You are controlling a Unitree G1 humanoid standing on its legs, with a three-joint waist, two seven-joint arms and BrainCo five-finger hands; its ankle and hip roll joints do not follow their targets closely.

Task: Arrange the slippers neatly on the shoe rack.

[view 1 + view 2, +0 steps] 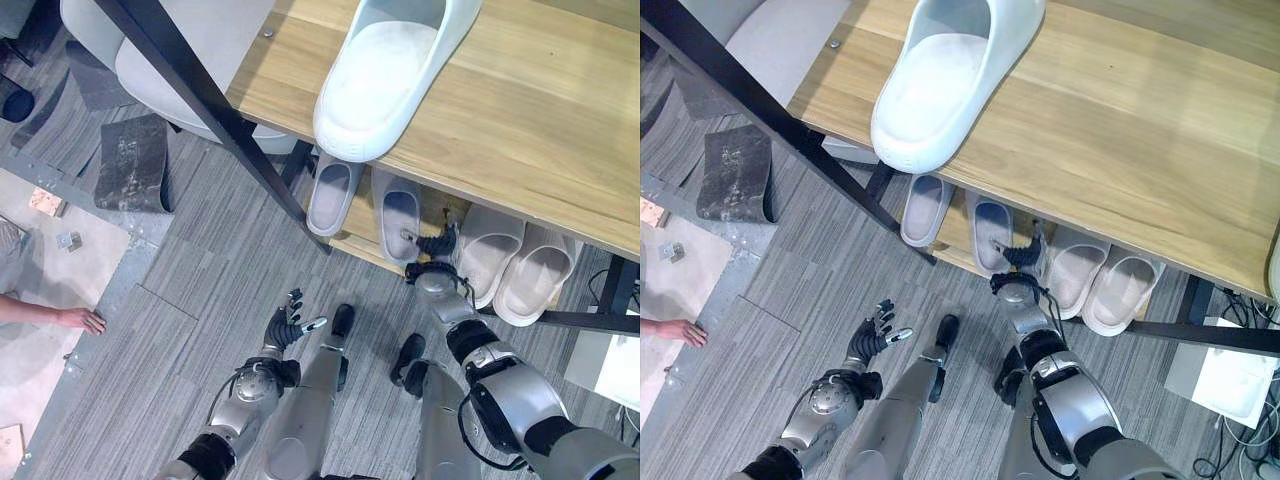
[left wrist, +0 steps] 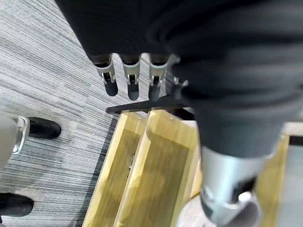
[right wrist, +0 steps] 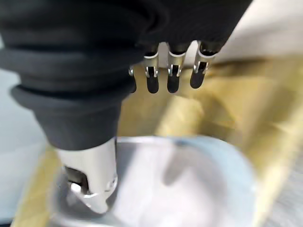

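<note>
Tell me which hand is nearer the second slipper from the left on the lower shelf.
Right. The right hand is at that slipper, thumb in its opening. The left hand hangs over the carpet, apart from the rack.

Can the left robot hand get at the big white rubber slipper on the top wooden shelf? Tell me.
Probably not as it stands: the left robot hand hangs low over the carpet, with the big white rubber slipper up on the top wooden shelf.

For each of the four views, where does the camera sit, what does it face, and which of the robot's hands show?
Left eye view: head camera looking down at the shoe rack; left hand over the carpet, right hand at a lower-shelf slipper.
Right eye view: same scene, a few centimetres aside.
Left wrist view: along the left hand's straight fingers toward rack and carpet.
Right wrist view: along the right hand toward the slipper, thumb inside.
Both eye views share the top-shelf slipper.
</note>
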